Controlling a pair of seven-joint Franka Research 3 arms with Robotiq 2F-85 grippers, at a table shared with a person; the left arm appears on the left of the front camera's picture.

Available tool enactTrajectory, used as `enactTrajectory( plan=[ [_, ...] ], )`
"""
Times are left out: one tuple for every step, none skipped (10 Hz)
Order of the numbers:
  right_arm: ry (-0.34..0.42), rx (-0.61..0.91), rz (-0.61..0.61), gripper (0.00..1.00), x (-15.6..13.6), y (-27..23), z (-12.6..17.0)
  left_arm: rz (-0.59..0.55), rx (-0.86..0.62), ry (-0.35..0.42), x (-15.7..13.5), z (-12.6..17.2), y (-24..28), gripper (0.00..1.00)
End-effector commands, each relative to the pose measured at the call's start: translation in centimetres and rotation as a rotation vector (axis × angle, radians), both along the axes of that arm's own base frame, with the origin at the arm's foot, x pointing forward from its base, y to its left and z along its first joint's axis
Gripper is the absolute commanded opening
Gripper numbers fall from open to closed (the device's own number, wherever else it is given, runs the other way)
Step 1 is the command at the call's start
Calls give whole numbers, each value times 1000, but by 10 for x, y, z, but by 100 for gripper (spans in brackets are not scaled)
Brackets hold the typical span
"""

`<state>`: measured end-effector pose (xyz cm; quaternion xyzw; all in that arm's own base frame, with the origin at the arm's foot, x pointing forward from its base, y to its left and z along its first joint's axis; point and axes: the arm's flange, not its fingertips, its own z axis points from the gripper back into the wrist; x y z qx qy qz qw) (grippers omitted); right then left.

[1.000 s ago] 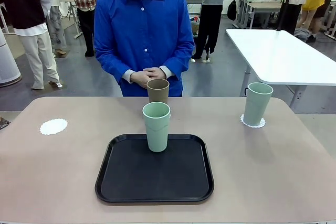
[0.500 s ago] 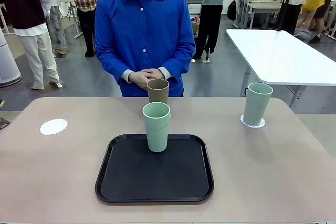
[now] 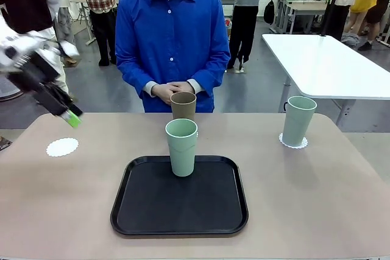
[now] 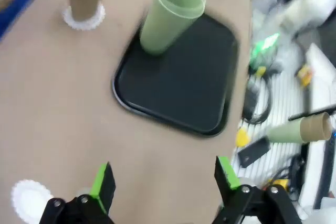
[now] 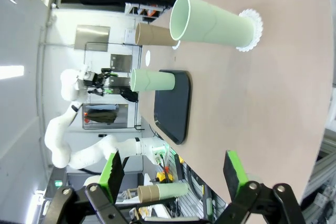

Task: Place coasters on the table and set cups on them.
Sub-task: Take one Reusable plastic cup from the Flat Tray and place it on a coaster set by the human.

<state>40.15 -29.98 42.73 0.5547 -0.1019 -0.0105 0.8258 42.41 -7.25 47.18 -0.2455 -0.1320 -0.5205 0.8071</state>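
Left pincer [image 3: 72, 117] released, empty, angled down above table [image 3: 304, 199] near bare coaster [image 3: 62, 147]; right pincer [image 5: 172, 163] released.

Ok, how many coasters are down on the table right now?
3. A bare coaster at the table's left end, a second coaster under the right mint cup, a third coaster under the brown cup near the person. No others visible.

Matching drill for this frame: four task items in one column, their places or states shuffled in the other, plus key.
1. tan cup
2. nearer mint cup
3. farther mint cup
4. left coaster

A. bare
B. on the black tray
C. on the right coaster
D. on the middle coaster

Pairs: 1-D, 2-B, 3-C, 4-A
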Motion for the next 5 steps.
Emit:
enactTrajectory(
  plan=[
    [9, -5, -5, 100, 1, 1, 1, -69, 118, -65, 4, -36, -22, 100],
    [9, -5, -5, 100, 1, 1, 1, -120, 155, -81, 3, -44, -36, 100],
    [9, -5, -5, 100, 1, 1, 1, -161, 157, -103, 1, -50, -48, 100],
    [9, -5, -5, 100, 1, 1, 1, -182, 160, -107, 2, -54, -58, 100],
    [9, -5, -5, 100, 1, 1, 1, -170, 173, -103, 6, -62, -61, 100]
  ],
)
